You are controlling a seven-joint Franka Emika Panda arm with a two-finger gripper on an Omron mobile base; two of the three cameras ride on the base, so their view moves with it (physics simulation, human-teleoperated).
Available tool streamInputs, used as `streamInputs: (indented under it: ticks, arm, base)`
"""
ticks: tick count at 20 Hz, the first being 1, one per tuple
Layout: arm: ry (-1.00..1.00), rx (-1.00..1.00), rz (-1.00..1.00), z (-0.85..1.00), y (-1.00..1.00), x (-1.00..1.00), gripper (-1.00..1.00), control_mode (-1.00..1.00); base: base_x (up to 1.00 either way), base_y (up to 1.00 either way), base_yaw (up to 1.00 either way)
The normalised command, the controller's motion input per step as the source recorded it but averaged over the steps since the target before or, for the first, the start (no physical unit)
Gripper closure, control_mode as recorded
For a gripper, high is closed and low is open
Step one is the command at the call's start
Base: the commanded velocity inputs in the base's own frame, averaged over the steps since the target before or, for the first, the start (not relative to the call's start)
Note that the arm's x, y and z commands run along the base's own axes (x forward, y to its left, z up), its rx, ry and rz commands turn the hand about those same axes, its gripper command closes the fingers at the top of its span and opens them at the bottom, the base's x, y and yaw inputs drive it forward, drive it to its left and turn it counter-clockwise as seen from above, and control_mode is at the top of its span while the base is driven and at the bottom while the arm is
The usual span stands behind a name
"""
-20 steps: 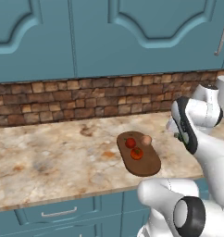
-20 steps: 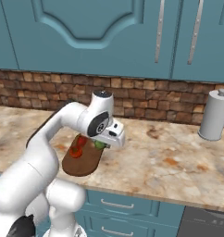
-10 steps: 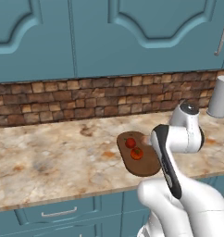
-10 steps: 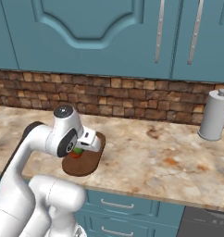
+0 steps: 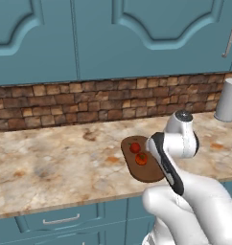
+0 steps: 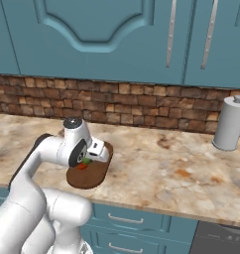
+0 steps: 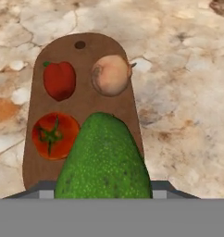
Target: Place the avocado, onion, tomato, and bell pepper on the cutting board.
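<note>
Moved: the arm has swung in from the right and folded low over the cutting board (image 7: 84,55) since a second ago.
Gripper (image 6: 98,153): jaws closed on the avocado (image 7: 104,159), held just above the board's near end.
Board: tomato (image 7: 53,134) at near left, bell pepper (image 7: 59,79) and onion (image 7: 110,75) beyond — the near right is free.
Placement: lower straight down — release low, or it could roll.
</note>
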Motion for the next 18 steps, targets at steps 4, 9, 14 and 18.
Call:
streamInputs:
  ticks: [4,9,14,18]
  arm:
    - [0.14,0.13,0.0,-0.42,0.0,0.35,1.0,-1.0]
    - [0.07,0.03,0.0,-0.27,0.0,0.18,1.0,-1.0]
    - [0.07,0.0,0.0,-0.39,0.0,0.18,1.0,-1.0]
    - [0.09,0.0,0.01,-0.51,-0.01,0.18,1.0,-1.0]
  base:
    - [0.0,0.0,0.0]
    - [0.0,0.0,0.0]
    - [0.0,0.0,0.0]
    - [0.0,0.0,0.0]
